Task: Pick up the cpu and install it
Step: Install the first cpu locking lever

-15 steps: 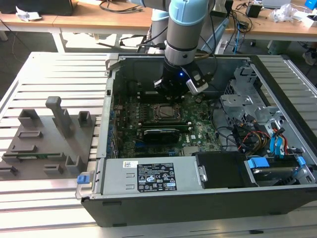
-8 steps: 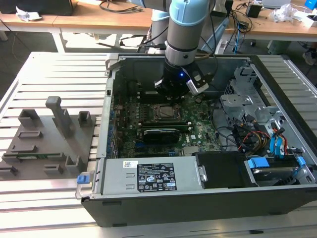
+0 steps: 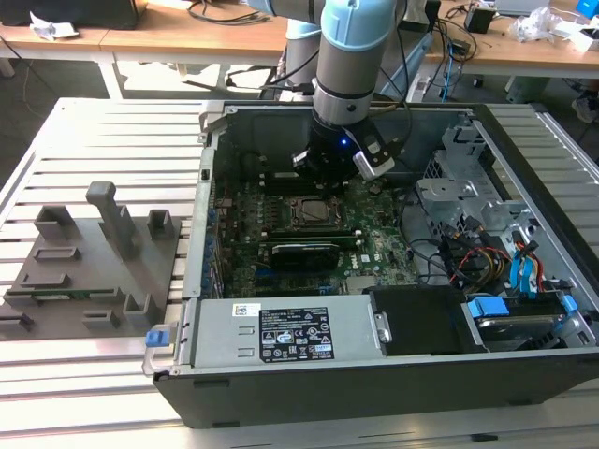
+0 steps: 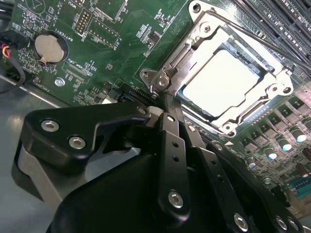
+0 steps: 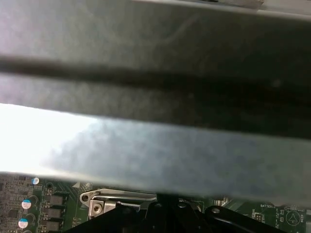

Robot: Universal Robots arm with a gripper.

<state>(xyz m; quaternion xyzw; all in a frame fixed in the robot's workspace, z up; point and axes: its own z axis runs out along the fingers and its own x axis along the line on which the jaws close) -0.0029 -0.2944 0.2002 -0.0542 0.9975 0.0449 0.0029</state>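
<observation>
One flat, shiny square cpu (image 4: 224, 83) lay seated in the metal socket frame (image 4: 160, 80) on the green motherboard (image 4: 97, 43), bracket edges close around it. The black end effector (image 4: 163, 109) hovered just beside the frame, fingers drawn together, gripping nothing, inside the open computer case (image 3: 374, 374).

lab | slatted metal bench (image 3: 84, 131) | cable-strewn wooden desks (image 3: 187, 37)

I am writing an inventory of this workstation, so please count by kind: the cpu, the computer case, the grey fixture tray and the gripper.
cpu: 1, seated in the socket
computer case: 1
grey fixture tray: 1
gripper: 1, beside the socket
Total: 4
</observation>
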